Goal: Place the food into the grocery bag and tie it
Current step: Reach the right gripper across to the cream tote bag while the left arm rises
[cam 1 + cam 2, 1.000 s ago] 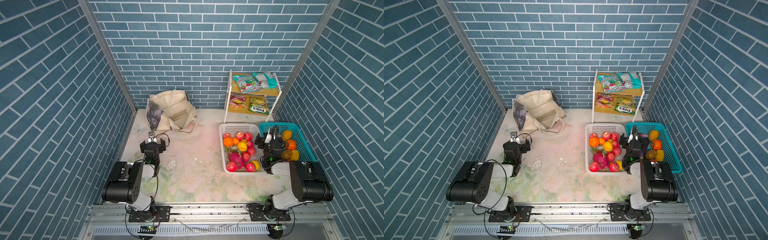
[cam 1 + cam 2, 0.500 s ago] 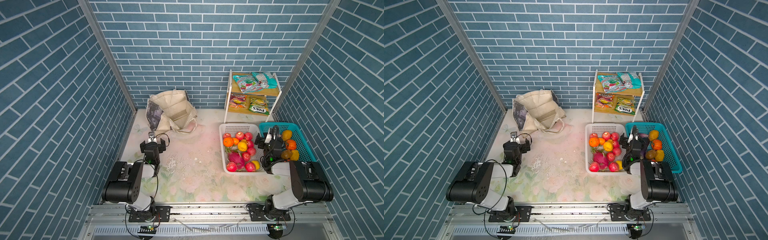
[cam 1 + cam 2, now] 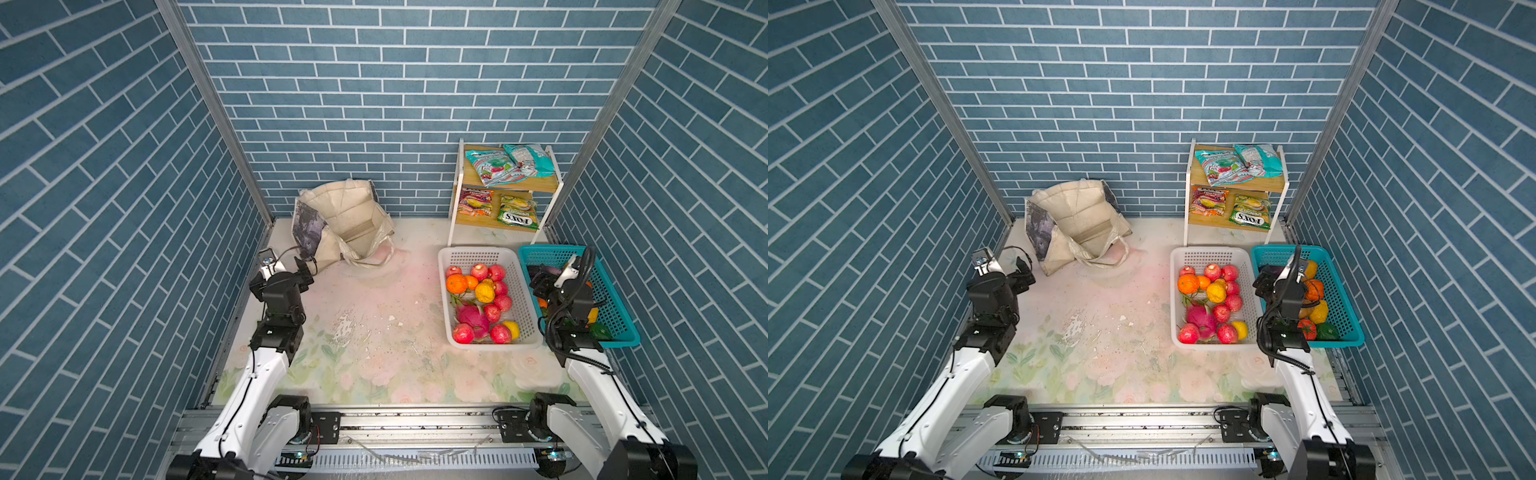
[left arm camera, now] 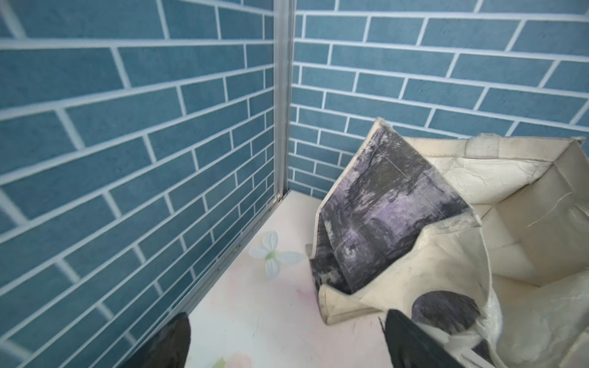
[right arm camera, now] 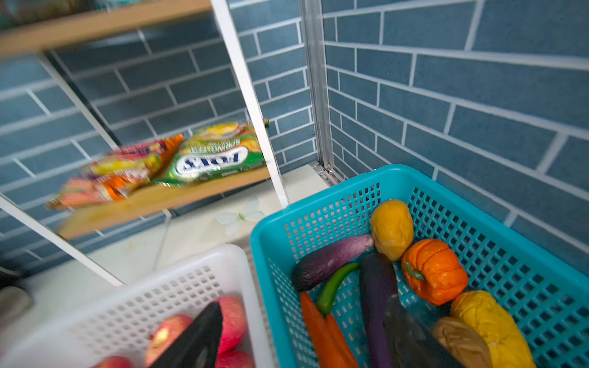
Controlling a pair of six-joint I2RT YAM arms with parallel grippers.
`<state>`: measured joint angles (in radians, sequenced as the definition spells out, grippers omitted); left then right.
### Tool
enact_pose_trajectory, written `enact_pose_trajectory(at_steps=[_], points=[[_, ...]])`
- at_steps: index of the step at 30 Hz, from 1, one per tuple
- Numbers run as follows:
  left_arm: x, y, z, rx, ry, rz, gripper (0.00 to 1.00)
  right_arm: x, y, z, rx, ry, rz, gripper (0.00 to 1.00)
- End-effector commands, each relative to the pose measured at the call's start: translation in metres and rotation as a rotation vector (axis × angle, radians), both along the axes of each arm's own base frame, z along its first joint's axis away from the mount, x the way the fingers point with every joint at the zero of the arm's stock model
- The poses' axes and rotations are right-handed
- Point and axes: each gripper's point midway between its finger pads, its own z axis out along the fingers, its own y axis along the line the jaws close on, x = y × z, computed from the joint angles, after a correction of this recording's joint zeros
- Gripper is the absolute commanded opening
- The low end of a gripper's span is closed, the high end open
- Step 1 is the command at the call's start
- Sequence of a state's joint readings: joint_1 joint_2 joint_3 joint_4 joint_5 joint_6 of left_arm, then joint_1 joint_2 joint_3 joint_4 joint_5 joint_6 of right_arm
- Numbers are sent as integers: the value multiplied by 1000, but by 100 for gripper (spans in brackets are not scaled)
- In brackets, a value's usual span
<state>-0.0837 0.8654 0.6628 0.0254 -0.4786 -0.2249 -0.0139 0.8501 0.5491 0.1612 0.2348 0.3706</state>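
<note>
The bag slumps open on its side at the back left of the table, mouth toward the middle, one handle looped on the table before it. The left jaws stand apart just beside its near corner, holding nothing. In the left wrist view one finger overlaps the bag's lower edge, and I cannot tell whether it touches. Fruit fills the white basket on the right: apples, oranges, a dragon fruit. Aubergines and other vegetables lie in the teal basket right beside it. The right jaws stand apart above where the baskets meet, one finger over the apples, clamped on nothing. Packets lie on the shelf behind.
</note>
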Motion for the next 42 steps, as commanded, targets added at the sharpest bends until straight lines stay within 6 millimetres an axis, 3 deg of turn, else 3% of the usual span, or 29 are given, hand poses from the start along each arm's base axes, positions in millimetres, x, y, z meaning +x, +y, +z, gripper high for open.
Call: enact_pose_trajectory(at_steps=[1, 6, 10, 13, 16, 24, 29, 37, 42], points=[[-54, 9, -34, -100, 305, 94, 92, -39, 9, -23, 289, 227, -64, 75], [-79, -26, -15, -223, 433, -96, 77, -58, 58, -3, 569, 332, 78, 70], [-91, -48, -8, -303, 501, -195, 76, -67, 93, 14, 646, 363, 167, 70], [-92, -59, 5, -337, 509, -256, 76, -63, 122, 27, 681, 355, 237, 70], [-90, -68, 11, -354, 509, -301, 76, -51, 164, 33, 737, 357, 337, 70], [-92, -69, 3, -383, 488, -300, 76, -28, 310, 47, 733, 401, 572, 71], [-99, -64, 16, -383, 431, -276, 82, -15, 394, 47, 821, 391, 675, 71], [-111, -61, 43, -370, 361, -279, 85, 26, 484, 33, 1102, 395, 729, 70], [-119, -51, 59, -343, 289, -242, 89, 49, 521, 27, 1237, 372, 724, 70]])
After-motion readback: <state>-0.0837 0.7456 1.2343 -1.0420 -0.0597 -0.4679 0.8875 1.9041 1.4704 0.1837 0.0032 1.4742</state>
